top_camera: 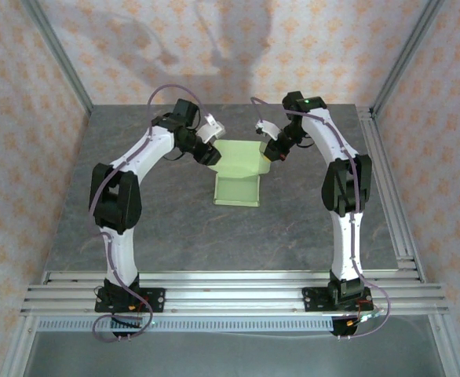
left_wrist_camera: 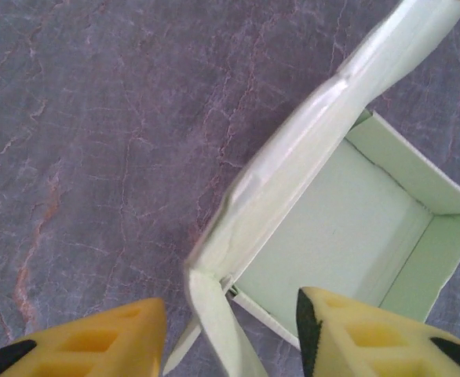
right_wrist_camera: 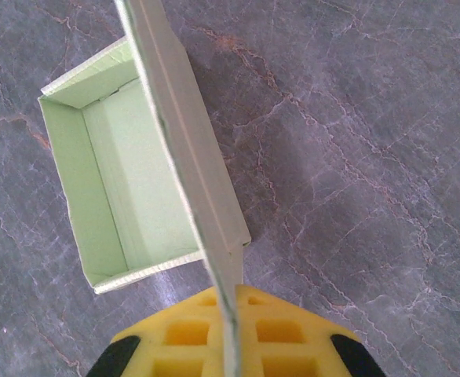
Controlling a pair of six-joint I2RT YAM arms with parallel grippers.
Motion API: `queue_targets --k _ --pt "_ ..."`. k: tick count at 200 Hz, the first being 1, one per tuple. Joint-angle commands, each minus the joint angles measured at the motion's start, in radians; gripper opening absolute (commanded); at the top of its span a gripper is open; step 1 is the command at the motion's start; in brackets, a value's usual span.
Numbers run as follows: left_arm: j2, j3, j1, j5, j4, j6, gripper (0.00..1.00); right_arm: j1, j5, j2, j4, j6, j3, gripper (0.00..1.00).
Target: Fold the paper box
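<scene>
— Starting at the left gripper point(left_wrist_camera: 230, 314)?
— Parted, with yellow fingers point(left_wrist_camera: 96, 338) on either side of a creased corner of the paper box point(left_wrist_camera: 340, 228); no visible press on the card.
— And at the right gripper point(right_wrist_camera: 228, 302)?
— Closed flat on a tall flap point(right_wrist_camera: 187, 157) of the same box, thin card edge pinched between the yellow pads point(right_wrist_camera: 277, 330).
— Shape of the box?
— Pale green, open-topped tray with upright walls, resting flat; that flap rising from its far side, a gripper at each end of it.
— Whereabouts on the tabletop point(top_camera: 175, 228)?
— Roughly midway between left and right edges, somewhat nearer the far edge than the near one; well away from every corner.
— Beyond that, the arms?
— Left arm point(top_camera: 124, 196) and right arm point(top_camera: 344, 196), white, reaching in from the near edge.
</scene>
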Motion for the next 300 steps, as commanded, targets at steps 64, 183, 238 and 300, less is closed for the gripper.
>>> queue_targets --k 64,183,238,300 --pt "0.024 0.079 -0.003 -0.046 -0.098 0.047 0.25 0.007 -0.020 -0.060 -0.001 0.012 0.005 0.00" --pt "0.001 0.098 -0.002 -0.050 -0.139 0.027 0.00 0.015 0.014 -0.060 0.049 0.098 0.011 0.00" --pt "-0.082 -0.031 -0.010 -0.119 0.105 -0.281 0.00 0.064 0.243 -0.216 0.431 0.452 -0.228 0.00" --pt "-0.157 -0.141 -0.097 -0.300 0.290 -0.506 0.00 0.160 0.456 -0.374 0.740 0.824 -0.483 0.00"
